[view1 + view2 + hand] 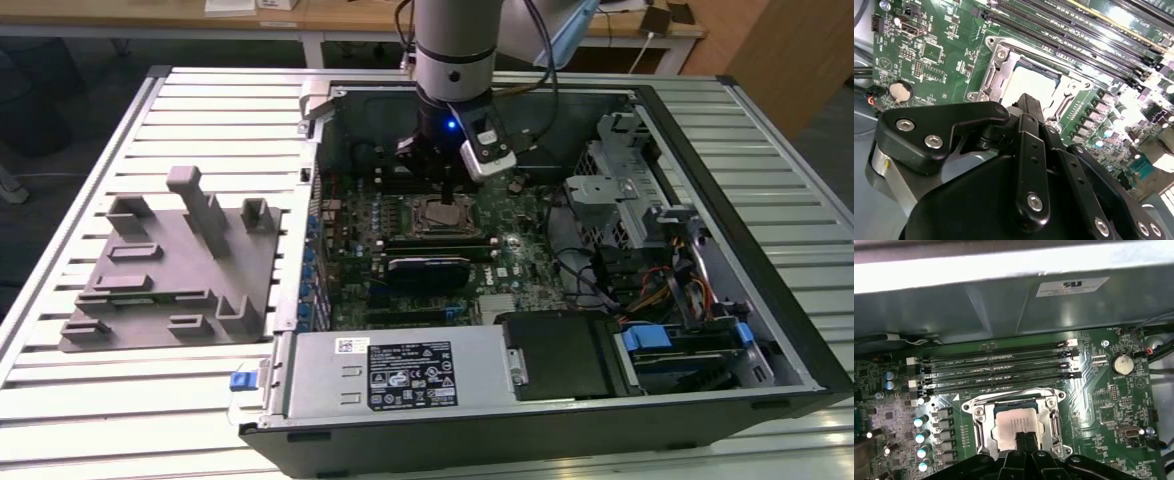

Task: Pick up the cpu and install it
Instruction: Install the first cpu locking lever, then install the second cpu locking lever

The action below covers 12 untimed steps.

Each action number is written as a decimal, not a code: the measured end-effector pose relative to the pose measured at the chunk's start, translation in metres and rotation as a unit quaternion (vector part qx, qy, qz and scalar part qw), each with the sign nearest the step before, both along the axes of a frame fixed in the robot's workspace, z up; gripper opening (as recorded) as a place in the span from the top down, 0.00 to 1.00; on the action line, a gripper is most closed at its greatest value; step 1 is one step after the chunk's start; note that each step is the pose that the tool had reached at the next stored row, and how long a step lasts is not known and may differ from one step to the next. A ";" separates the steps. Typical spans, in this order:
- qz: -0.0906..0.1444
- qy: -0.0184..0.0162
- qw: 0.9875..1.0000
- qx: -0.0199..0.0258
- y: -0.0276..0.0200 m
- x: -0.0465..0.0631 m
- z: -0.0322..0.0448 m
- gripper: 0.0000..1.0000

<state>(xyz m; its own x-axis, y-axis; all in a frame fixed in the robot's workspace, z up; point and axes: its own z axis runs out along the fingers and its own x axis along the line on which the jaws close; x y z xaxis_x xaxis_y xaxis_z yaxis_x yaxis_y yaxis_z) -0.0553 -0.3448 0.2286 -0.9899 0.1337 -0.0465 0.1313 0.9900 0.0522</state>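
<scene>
**While the black gripper hangs over the socket, the chip lies seated in it**

Where the open grey computer case (747, 250) lies on the slatted metal table (80, 400), the arm reaches down into it from above. Its black gripper (1025, 440) hovers directly over the small square cpu with the shiny silver top (1016, 422), which lies flat inside the metal socket frame (978, 425) on the green motherboard (1114, 405). The fingers (1029, 112) stand pressed close together, with nothing pinched between them. Whether their tips touch the chip cannot be told. Beside the socket run the long black memory slots (999, 371). On the exterior view's left, the grey plastic fixture with upright posts (167, 270) sits on the table beside the case.
</scene>
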 end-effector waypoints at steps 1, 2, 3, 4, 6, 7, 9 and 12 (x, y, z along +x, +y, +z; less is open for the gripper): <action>0.000 0.000 1.000 0.000 0.0000 0.000 0.0018 0.89; 0.000 0.000 1.000 0.000 0.0000 0.000 0.0038 0.89; 0.000 0.000 1.000 0.000 0.0000 0.000 0.0059 0.89; 0.000 0.000 1.000 0.000 0.0000 0.000 0.0080 0.89; 0.000 0.000 1.000 0.000 0.0000 0.000 0.0111 0.89; 0.000 0.000 1.000 0.000 0.0000 0.000 0.0117 0.89; 0.000 0.000 1.000 0.000 0.0000 0.000 0.0117 0.89; 0.000 0.000 1.000 0.000 0.0000 0.000 0.0120 0.89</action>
<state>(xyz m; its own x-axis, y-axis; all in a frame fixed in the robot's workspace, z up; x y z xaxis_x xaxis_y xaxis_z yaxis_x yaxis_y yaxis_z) -0.0553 -0.3448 0.2406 -0.9899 0.1337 -0.0464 0.1312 0.9900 0.0522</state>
